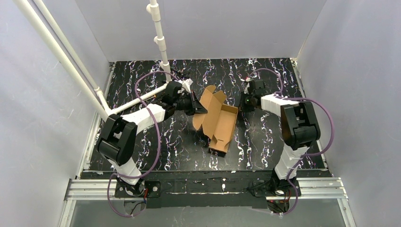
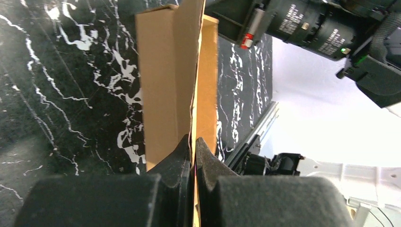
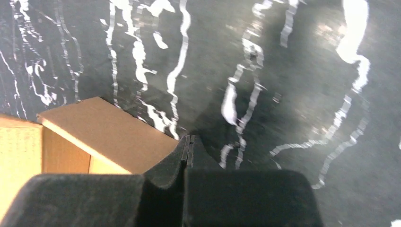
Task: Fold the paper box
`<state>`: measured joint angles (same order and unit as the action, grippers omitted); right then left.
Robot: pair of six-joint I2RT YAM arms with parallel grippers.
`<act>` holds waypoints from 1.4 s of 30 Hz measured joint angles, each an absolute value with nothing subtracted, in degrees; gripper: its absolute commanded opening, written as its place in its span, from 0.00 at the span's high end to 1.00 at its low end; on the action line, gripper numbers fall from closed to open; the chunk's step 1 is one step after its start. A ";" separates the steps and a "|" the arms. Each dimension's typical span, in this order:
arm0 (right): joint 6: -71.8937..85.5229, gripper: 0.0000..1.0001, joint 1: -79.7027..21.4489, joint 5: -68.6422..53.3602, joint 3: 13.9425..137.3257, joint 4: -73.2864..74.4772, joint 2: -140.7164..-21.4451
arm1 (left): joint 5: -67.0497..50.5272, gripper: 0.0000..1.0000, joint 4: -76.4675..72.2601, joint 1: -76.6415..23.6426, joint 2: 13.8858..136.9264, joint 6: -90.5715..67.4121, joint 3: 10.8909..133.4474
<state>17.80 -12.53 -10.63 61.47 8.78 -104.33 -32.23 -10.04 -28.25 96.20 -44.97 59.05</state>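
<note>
Flap-folding step: left gripper (image 2: 193, 142) pinches an upright panel of the paper box (image 2: 163, 75); right gripper (image 3: 188, 140), fingers together and empty beside the box, should brace it next.

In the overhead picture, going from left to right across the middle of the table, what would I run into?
left gripper, clamped on a flap → paper box → right gripper, shut

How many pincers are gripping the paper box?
1: the left pincer, shut on a raised flap of the paper box. The right pincer is shut beside it, empty.
</note>
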 measured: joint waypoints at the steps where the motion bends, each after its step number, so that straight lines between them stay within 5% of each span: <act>1: 17.69 0.99 -13.91 -10.31 62.50 8.45 -105.06 | -32.82 1.00 -10.02 -28.27 96.33 -44.97 59.20; 16: 4.54 0.99 -13.39 -7.05 63.53 10.07 -102.41 | -32.32 1.00 2.87 -28.88 97.97 -32.99 69.45; 18: -0.10 0.79 -12.10 -7.01 63.18 10.15 -99.13 | -31.66 1.00 6.07 -28.58 98.00 -30.26 70.72; 21: -8.54 0.05 -11.66 -8.29 61.71 9.26 -90.43 | -31.51 1.00 9.15 -28.53 98.17 -26.81 72.51; 22: -11.90 0.02 -11.77 -9.69 61.17 8.29 -86.91 | -31.55 1.00 10.35 -28.51 98.28 -25.41 73.38; 30: -29.67 0.02 -12.73 -32.03 66.15 12.08 -91.20 | -32.45 1.00 15.86 -28.42 101.08 -18.72 79.29; 42: -38.28 0.36 -20.53 -24.56 61.34 12.32 -96.68 | -35.62 1.00 16.93 -28.29 103.42 -18.11 80.66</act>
